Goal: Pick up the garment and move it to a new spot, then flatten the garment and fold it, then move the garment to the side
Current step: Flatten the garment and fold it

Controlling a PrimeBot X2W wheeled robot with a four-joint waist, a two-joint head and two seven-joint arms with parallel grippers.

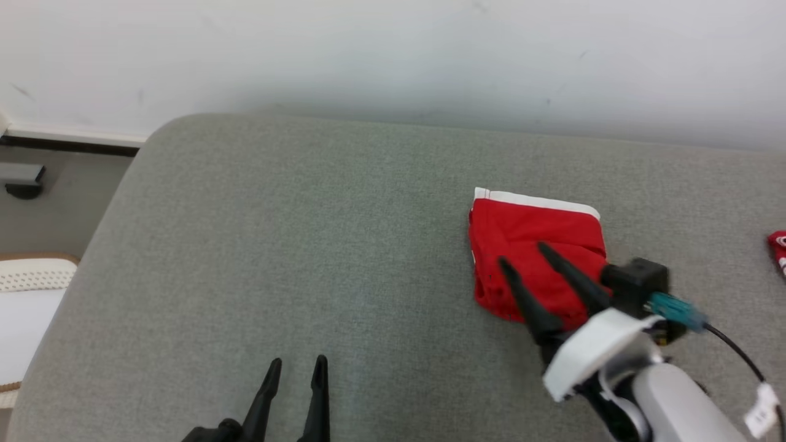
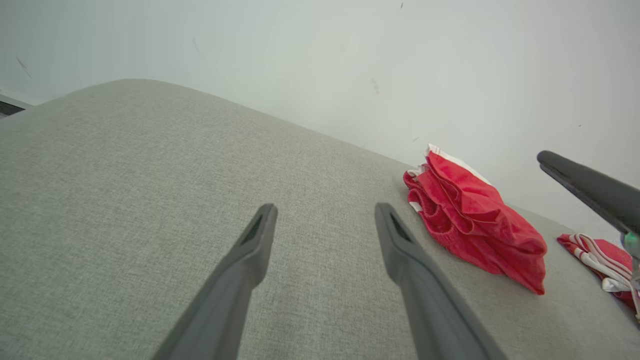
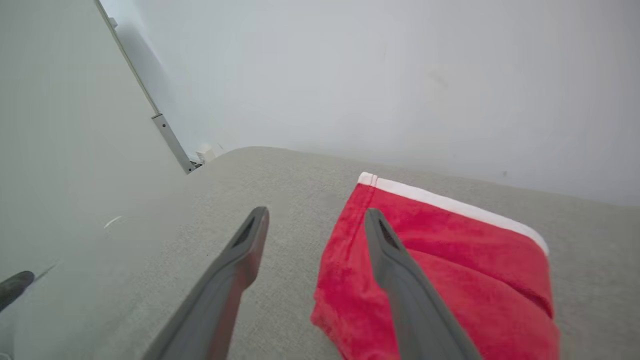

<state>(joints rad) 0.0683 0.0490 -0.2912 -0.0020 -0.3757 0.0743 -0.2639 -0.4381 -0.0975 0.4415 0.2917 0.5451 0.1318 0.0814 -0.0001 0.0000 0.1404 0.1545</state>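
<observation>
Garment: bright red jersey shirt with a white band (image 1: 534,245), folded into a bundle at 3 o'clock on the grey fabric cushion (image 1: 307,245).
Right tool (image 1: 522,253): spread, gripping nothing, its fingers either side of the bundle's 9 o'clock edge.
Left tool (image 1: 298,360): released, empty, at 6 o'clock.
Risk: pinching only the top layer would pull the folds open, or drag the bundle towards the other red-and-white cloth (image 1: 778,248) further out at 3 o'clock.

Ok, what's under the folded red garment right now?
The garment lies on the grey cushion, which shows around it. Anything beneath is covered by the folded cloth. The open right gripper reaches over it.
</observation>
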